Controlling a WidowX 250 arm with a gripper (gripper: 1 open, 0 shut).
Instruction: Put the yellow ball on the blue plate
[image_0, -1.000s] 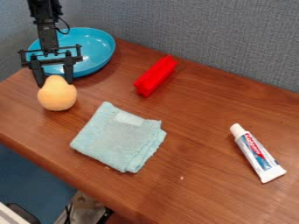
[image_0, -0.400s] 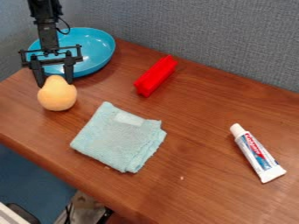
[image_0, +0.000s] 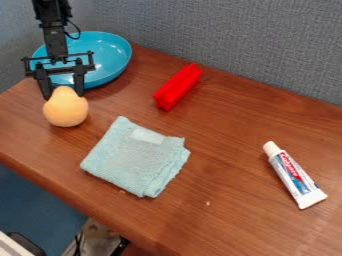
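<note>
The yellow ball (image_0: 64, 109), egg-shaped and yellow-orange, rests on the wooden table near its left edge. My gripper (image_0: 63, 88) hangs directly over it, closed on it, with its two black fingers pinching the ball's narrower top. The fingertips (image_0: 43, 90) reach down to the level of the ball's top and touch it. The blue plate (image_0: 112, 56), glossy and shallow, sits just behind the ball and gripper at the table's back left, partly hidden by the arm.
A red block (image_0: 177, 86) lies right of the plate. A pale teal folded cloth (image_0: 135, 156) sits in the middle front. A toothpaste tube (image_0: 293, 173) lies at the right. The table's front edge (image_0: 80, 205) runs diagonally close to the cloth.
</note>
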